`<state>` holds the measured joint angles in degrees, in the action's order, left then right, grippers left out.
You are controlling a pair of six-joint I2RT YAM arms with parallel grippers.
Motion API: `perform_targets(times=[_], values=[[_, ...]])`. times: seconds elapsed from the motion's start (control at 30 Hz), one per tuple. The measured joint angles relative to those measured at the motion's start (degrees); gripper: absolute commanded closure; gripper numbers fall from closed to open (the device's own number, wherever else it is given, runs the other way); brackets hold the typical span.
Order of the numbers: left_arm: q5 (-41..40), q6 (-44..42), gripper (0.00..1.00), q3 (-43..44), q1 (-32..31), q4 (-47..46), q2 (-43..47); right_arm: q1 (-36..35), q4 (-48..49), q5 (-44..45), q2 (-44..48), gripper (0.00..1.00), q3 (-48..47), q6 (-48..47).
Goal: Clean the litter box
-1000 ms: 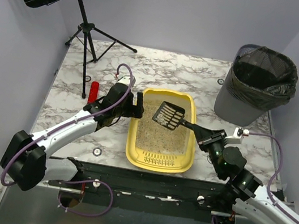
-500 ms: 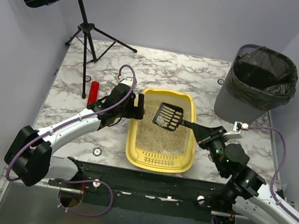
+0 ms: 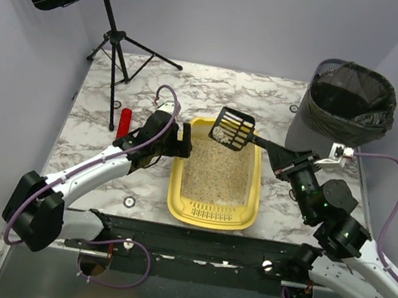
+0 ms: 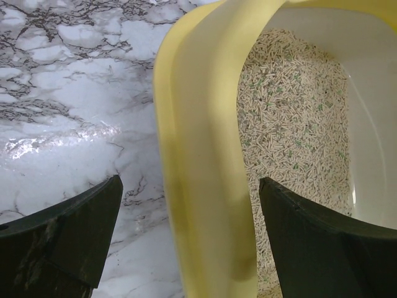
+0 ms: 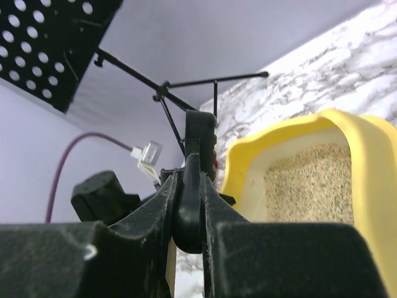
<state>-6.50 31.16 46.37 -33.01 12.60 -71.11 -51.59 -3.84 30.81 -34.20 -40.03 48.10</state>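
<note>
Left fingers [image 4: 80, 236] spread astride litter box [image 3: 211, 216] wall, likely steadying it; right fingers [image 5: 155, 217] pinch scoop [image 3: 233, 128] handle; scoop loaded, held high, presumably bound for bin [image 3: 342, 116].

Open marble tabletop [image 3: 216, 91] lies beyond the shallow yellow plastic litter box [image 3: 175, 183]. A black tripod music stand [image 3: 118, 36] blocks the far left and a grey bin with black bag [image 3: 342, 116] the far right. A black slotted scoop [image 3: 234, 129] hangs over the box's far rim.

**Where everything sits**

You have the litter box [image 3: 175, 183] in the middle of the table [image 3: 268, 99], with litter [image 3: 214, 171] inside. Your left hand [image 3: 183, 141] straddles its left rim. Your right hand [image 3: 280, 159], right of the box, holds the scoop [image 3: 234, 129] over its far end. The bin [image 3: 342, 116] stands far right, the music stand [image 3: 115, 35] far left.
</note>
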Motion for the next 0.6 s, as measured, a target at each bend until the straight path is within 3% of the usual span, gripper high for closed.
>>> perform_targets(times=[0.3,0.6], values=[[-0.46,0.7,0.01,-0.02,0.0,0.28,2.58,5.05,0.72,0.74,-6.45,1.0,-4.87,3.39],[0.9,2.75,0.01,-4.0,0.0,0.22,3.43,6.4,2.36,-0.42,-4.76,0.99,2.69,10.12]])
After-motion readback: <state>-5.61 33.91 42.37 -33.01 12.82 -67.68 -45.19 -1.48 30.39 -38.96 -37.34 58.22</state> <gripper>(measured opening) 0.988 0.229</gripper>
